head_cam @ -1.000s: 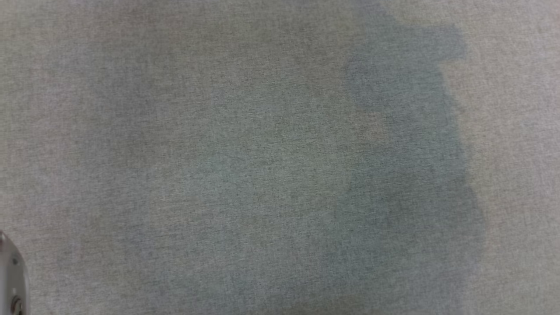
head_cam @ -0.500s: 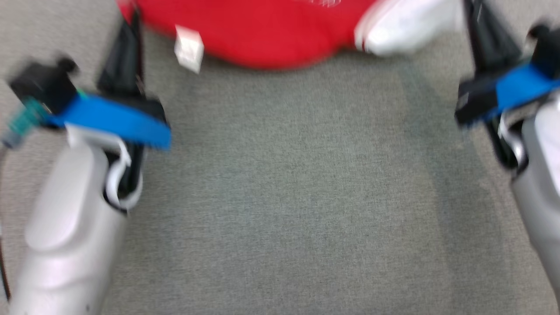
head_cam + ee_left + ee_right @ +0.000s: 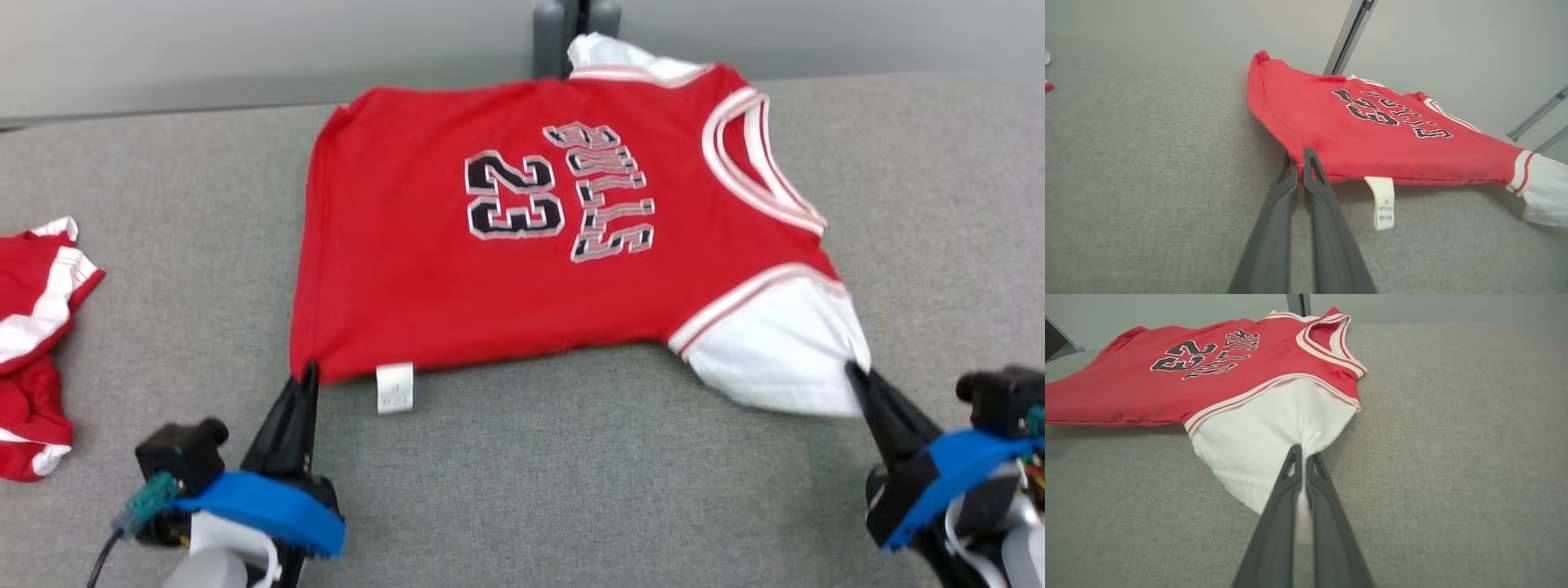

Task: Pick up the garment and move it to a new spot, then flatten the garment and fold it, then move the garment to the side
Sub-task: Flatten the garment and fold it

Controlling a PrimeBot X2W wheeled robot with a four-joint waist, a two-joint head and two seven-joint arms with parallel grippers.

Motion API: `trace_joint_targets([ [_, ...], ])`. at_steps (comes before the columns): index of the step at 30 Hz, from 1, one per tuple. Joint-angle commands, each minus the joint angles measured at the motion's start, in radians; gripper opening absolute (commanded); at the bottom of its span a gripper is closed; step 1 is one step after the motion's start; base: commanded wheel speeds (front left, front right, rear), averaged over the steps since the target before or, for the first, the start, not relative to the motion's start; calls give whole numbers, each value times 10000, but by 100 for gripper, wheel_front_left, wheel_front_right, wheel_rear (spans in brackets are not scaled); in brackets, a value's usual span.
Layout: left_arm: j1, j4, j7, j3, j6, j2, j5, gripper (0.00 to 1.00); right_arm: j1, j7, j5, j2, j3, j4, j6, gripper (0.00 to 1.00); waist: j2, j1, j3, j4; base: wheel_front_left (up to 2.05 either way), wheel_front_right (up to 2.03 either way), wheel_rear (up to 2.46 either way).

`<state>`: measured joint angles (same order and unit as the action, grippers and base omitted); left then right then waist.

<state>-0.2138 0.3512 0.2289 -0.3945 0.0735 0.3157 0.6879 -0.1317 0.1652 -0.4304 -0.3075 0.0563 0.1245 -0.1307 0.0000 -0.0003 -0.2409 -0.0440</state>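
The head view shifts upward over the interval; this is camera motion, not motion of the items. One second ago it frames bare grey counter (image 3: 571, 490) alone, with a sliver of arm at the lower-left edge. Half a second ago, blurred, it frames the left pincer (image 3: 309, 376), the right pincer (image 3: 853, 371) and the near hem of the garment (image 3: 457, 269). Now the whole garment is in frame and sharp, both pincers sit lower in the picture, and a second red-and-white garment (image 3: 33, 327) and the wall (image 3: 245, 49) enter.

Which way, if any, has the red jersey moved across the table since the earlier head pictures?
Cannot tell. The head camera itself swung, and earlier pictures lack a fixed mark like the table's back edge. Left gripper and right gripper pinch the jersey.
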Motion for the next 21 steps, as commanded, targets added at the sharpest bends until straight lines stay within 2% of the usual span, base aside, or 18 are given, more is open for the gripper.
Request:
trace_joint_targets([
  [1,174,-118,-38,26,-76,78,6,0,258,143,59,94,-133,-170,-2,0,0,3,156,-102,0,0,0],
  [6,1388,-1003,-668,-160,-660,350,24,0,1938,1837,431,1012,-964,-1782,-2,0,0,3,576,-70,0,0,0],
  [11,2487,-1930,-1380,-263,-1183,667,154,0,3117,3110,544,1664,-1466,-3130,-2,0,0,3,802,1,0,0,0],
  [17,3452,-3033,-1979,-195,-1698,1021,370,0,3997,4265,484,2061,-1844,-3987,-2,0,0,3,818,136,0,0,0],
  [21,3464,-3626,-2266,-179,-1797,1225,356,0,3927,4612,664,2150,-1979,-4388,-2,0,0,3,761,163,0,0,0],
])
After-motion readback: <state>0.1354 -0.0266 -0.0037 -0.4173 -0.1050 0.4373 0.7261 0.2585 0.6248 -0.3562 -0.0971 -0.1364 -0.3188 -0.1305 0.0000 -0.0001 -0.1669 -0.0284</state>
